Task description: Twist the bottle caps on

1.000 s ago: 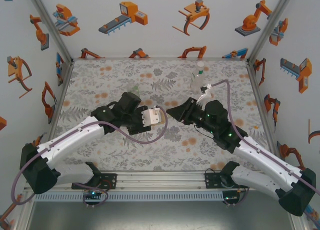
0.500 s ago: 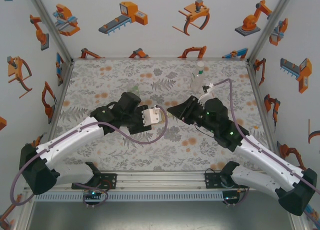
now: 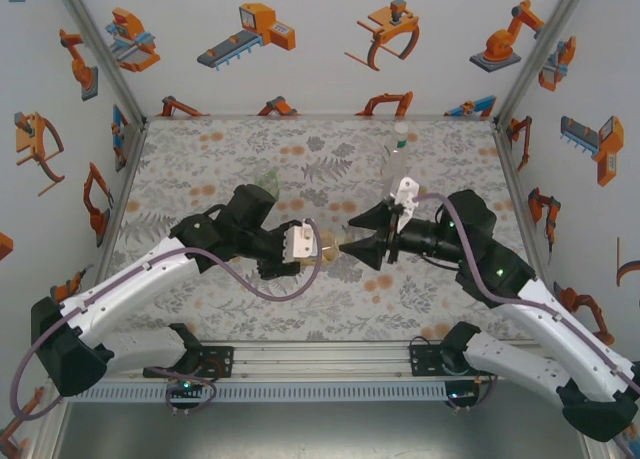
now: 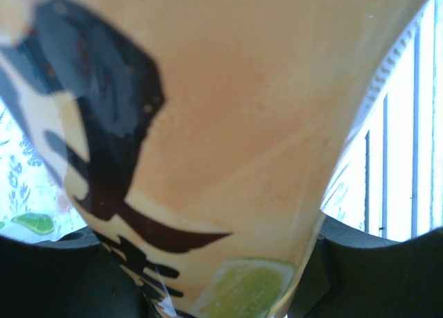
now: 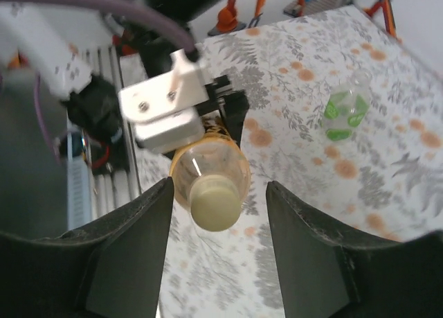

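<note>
Cap [image 5: 215, 203], pale yellow-green, sits on the neck of the amber bottle [image 5: 208, 167], pointing straight at my right wrist camera. The left gripper [image 3: 310, 245] is clamped on that bottle's body and holds it on its side above the table [image 3: 200, 149], near the middle. In the left wrist view the yellow label with its lime picture presses up against the lens.

The right gripper [image 5: 217, 193] has its jaws apart, one either side of the cap, with a gap showing on both sides. Nothing is touching yet.

My read is that this is a re-grip between turns, or the first bite.
- To do it well I want the cap centred between the fingers before closing.
- The wrist axis should line up with the bottle's neck.
- The squeeze should be just firm enough to turn without knocking the cap crooked.
- The left grip must not let the bottle roll.
- How far the thread has seated, I cannot tell.

The amber colour runs through the whole body. I cannot tell whether that is liquid or tinted plastic.

Farther out, the green-tinted bottle [image 5: 344, 110] sits on the table and looks empty. I can't make out its neck.

Farthest, the slim clear bottle [image 3: 397, 161] stands beyond the right gripper with a pale green top on it. Its contents are not readable.
</note>
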You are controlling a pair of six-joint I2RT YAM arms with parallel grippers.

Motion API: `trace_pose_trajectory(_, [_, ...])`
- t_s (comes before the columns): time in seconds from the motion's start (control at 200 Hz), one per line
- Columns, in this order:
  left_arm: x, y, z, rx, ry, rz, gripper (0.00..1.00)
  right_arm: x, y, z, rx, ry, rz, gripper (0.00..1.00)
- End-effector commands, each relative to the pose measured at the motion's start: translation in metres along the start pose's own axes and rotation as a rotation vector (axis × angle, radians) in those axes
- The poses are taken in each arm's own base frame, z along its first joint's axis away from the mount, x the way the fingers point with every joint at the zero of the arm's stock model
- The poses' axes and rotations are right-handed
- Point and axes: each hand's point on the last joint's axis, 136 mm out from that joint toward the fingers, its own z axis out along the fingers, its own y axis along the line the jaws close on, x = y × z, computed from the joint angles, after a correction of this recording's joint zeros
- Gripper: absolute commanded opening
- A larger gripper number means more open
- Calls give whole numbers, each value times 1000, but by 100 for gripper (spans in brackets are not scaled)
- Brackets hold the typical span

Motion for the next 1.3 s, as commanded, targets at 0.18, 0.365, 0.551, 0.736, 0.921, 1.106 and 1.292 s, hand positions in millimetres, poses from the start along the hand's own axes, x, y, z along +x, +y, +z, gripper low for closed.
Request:
trace_pose_trajectory(0.18, [-12,-19,-5,116,-41,34,0,17,39,-4,-288,120,-397,53])
trace_pose_trajectory(0.365, [-13,-20,-4,124,-38,34,0,17,38,-2,-288,114,-424,50])
trace_pose_trajectory(0.551, [-15,-21,-5,133,-47,34,0,16,40,-3,-291,94,-433,43])
trace_pose_trajectory(0.736, [-16,-21,-5,133,-50,37,0,14,41,-5,-281,76,-434,42])
trace_pose_trajectory(0.921, [-17,-21,-4,140,-53,35,0,13,41,-2,-285,54,-429,42])
trace_pose_trajectory(1.106, [-17,-21,-5,133,-53,38,0,15,39,2,-289,59,-423,42])
trace_pose_trajectory(1.292, [-16,-21,-5,133,-48,35,0,14,40,2,-294,54,-424,31])
